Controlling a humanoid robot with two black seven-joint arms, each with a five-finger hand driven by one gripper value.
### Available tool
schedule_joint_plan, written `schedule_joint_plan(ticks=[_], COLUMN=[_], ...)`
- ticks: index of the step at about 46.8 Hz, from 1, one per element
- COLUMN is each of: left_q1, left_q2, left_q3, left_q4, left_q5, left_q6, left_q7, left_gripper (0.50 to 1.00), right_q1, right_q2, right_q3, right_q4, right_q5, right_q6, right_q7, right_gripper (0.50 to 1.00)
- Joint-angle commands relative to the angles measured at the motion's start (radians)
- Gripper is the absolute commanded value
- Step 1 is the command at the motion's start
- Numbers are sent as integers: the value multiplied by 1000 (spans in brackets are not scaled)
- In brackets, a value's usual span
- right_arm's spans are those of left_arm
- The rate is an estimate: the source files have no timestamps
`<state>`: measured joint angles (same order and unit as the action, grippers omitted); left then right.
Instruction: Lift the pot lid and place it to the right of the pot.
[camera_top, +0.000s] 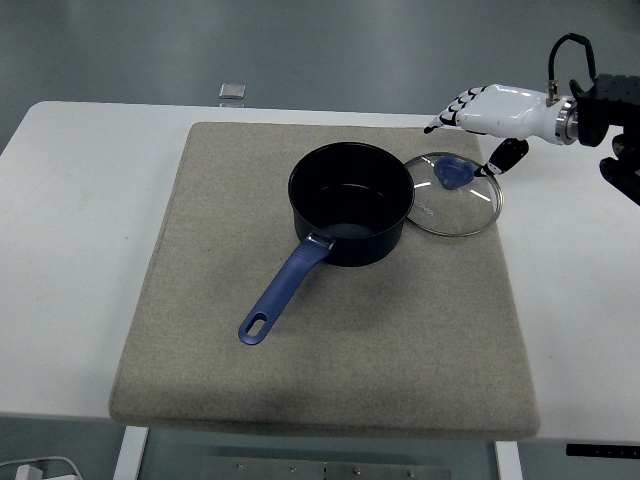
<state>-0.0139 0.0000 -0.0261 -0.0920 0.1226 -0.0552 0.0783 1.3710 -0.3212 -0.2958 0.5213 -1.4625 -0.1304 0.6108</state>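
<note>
Lid's down, right of the pot – hand's off it.

The glass lid (455, 194) lies flat on the grey mat (330, 340) w/ its blue knob (453, 174) up, just beside the pot (351, 203) on its right; its left rim looks to touch or tuck against the pot wall, can't tell which. Flat and knob-up means it won't roll and you can regrab it easily. Pot is open, blue handle (285, 287) pointing to the near-left, away from the lid, so nothing crowds it. Your right hand (490, 110) hovers above the lid's far-right edge, fingers loosely extended, holding nothing, thumb hanging near the rim. I'd judge the placement done; you only need to clear the arm. Left arm isn't in view. White table (80, 210) carries the mat.
</note>
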Motion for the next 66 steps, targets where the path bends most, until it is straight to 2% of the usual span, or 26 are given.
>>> schedule_joint_plan(ticks=[1, 9, 18, 29, 35, 48, 55, 61, 66], left_q1=[0, 0, 0, 0, 0, 0, 0, 0, 0], left_q2=[0, 0, 0, 0, 0, 0, 0, 0, 0], left_q3=[0, 0, 0, 0, 0, 0, 0, 0, 0], left_q4=[0, 0, 0, 0, 0, 0, 0, 0, 0], left_q5=[0, 0, 0, 0, 0, 0, 0, 0, 0], left_q6=[0, 0, 0, 0, 0, 0, 0, 0, 0], left_q7=[0, 0, 0, 0, 0, 0, 0, 0, 0], left_gripper=[1000, 1000, 1000, 1000, 1000, 1000, 1000, 1000, 1000], right_q1=[22, 62, 68, 89, 100, 99, 99, 96, 88], right_q2=[-1, -1, -1, 8, 11, 17, 17, 17, 20], right_q3=[-2, 4, 14, 14, 17, 60, 79, 86, 84], right_q4=[-1, -3, -12, -14, -15, -17, -21, -49, -55], right_q5=[7, 13, 36, 286, 425, 801, 1048, 1232, 1314], right_q6=[-2, -3, -12, -17, -43, -29, 41, 100, 121], right_q7=[0, 0, 0, 0, 0, 0, 0, -78, -103], right_gripper=[907, 907, 907, 907, 907, 905, 907, 907, 907])
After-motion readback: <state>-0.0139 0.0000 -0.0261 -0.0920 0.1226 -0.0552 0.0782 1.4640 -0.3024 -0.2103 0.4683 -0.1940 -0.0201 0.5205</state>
